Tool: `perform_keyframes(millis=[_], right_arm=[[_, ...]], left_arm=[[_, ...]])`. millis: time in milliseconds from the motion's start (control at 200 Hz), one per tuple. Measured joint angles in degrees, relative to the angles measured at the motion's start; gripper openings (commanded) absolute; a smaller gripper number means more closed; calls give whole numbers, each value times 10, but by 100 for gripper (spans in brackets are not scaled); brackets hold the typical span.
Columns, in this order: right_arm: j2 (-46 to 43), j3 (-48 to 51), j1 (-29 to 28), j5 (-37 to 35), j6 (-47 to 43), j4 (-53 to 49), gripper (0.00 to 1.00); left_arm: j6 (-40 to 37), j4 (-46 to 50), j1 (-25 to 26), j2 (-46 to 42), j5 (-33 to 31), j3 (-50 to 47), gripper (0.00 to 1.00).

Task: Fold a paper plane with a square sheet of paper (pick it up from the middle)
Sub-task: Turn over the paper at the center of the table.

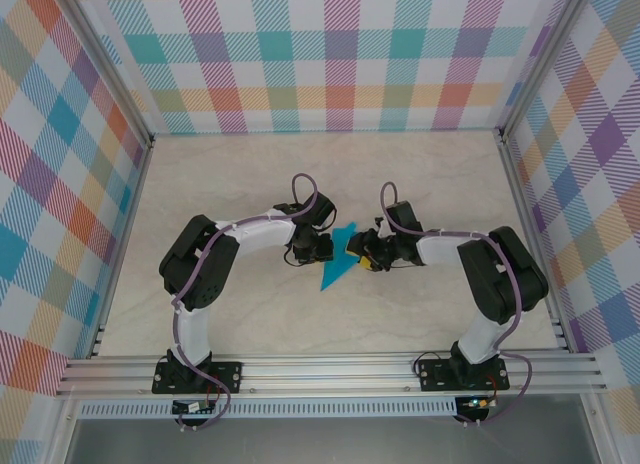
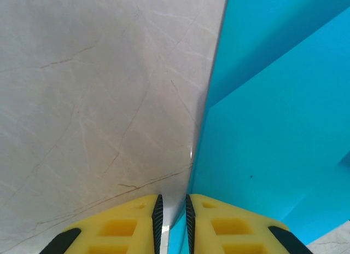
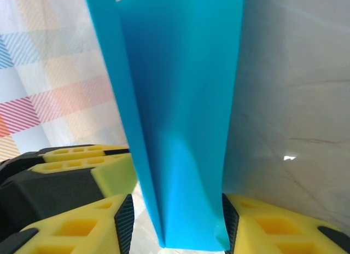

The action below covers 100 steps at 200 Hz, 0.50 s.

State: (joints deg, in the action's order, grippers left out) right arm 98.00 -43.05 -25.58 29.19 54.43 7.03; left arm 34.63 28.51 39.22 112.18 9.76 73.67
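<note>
On the marble table (image 1: 250, 174), left fingers (image 2: 131, 226) pinch the paper plane (image 1: 335, 267); right fingers (image 3: 268, 226) straddle it loosely.

The paper plane (image 1: 336, 264) lies on the table (image 1: 250, 174) between the left gripper (image 1: 324, 249) and right gripper (image 1: 359, 252).

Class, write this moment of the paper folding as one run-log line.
stage: mid-fold | folded paper: between both grippers, over table | left gripper: pinching paper edge | right gripper: open, astride paper
</note>
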Motion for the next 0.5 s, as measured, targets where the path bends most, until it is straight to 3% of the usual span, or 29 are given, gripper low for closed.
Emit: perform_keyframes(millis=[500], right_arm=[[45,-40,-4,1,2,11,42]], left_arm=[[0,0,0,0,0,0,21]])
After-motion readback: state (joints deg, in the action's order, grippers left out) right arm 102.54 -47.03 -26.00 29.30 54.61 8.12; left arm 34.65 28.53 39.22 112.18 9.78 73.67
